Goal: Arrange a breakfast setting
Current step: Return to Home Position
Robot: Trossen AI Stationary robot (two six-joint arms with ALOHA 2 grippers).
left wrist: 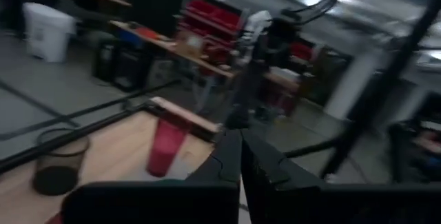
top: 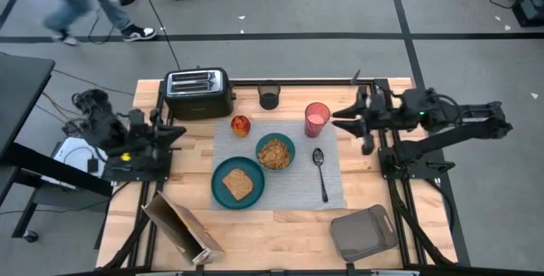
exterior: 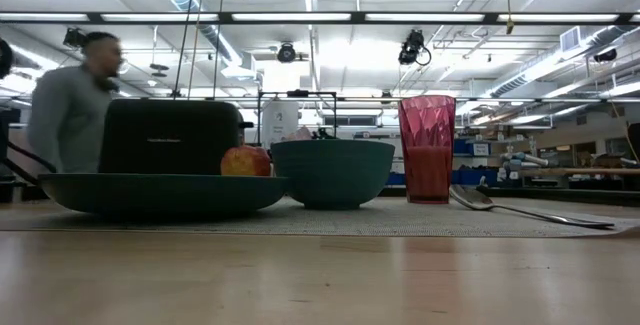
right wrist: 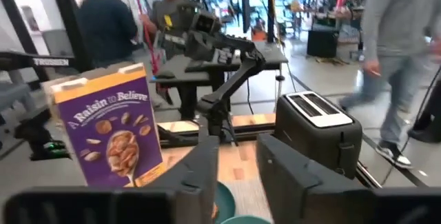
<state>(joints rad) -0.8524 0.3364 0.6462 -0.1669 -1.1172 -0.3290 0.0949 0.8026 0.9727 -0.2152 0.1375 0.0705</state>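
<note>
A grey placemat (top: 336, 193) lies mid-table. On it are a teal plate (top: 219, 193) with a toast slice (top: 238, 183), a teal bowl (top: 289, 143) of brown cereal (top: 274, 153), a pink-red cup (top: 317, 119), a metal spoon (top: 320, 172) and a red-yellow apple (top: 240, 125). My left gripper (top: 180, 132) is shut and empty at the table's left edge, left of the apple. My right gripper (top: 334, 120) is open and empty just right of the cup, its fingers pointing toward the cup.
A black-and-chrome toaster (top: 199, 92) and a small dark cup (top: 269, 98) stand at the far edge. A purple cereal box (top: 180, 228) is at the near left and a grey square tray (top: 364, 233) at the near right. People move in the room beyond.
</note>
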